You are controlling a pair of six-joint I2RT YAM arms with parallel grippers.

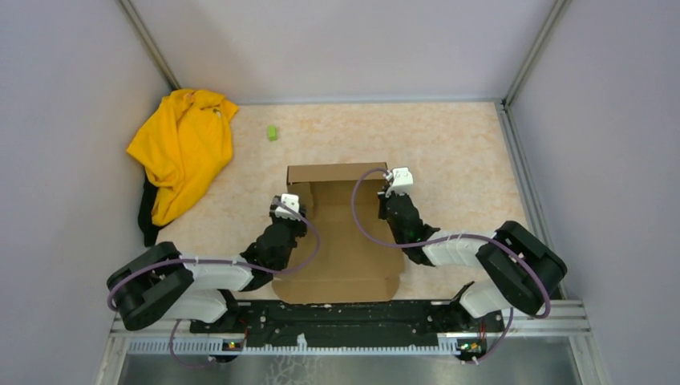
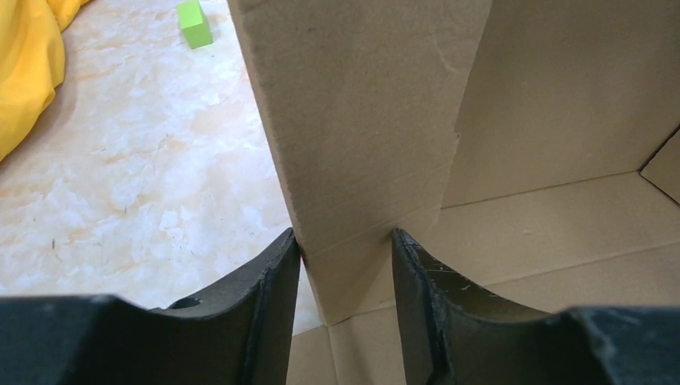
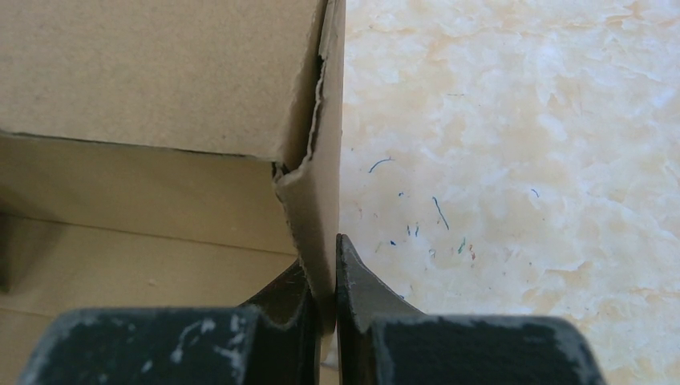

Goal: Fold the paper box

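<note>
The brown cardboard paper box lies partly folded in the middle of the table, its back wall raised. My left gripper is at the box's left side. In the left wrist view its jaws stand apart astride the raised left flap; the left finger touches the flap. My right gripper is at the back right corner. In the right wrist view it is shut on the upright right side wall of the box.
A yellow cloth garment lies at the back left, also in the left wrist view. A small green block sits behind the box, also in the left wrist view. Grey walls enclose the table on three sides.
</note>
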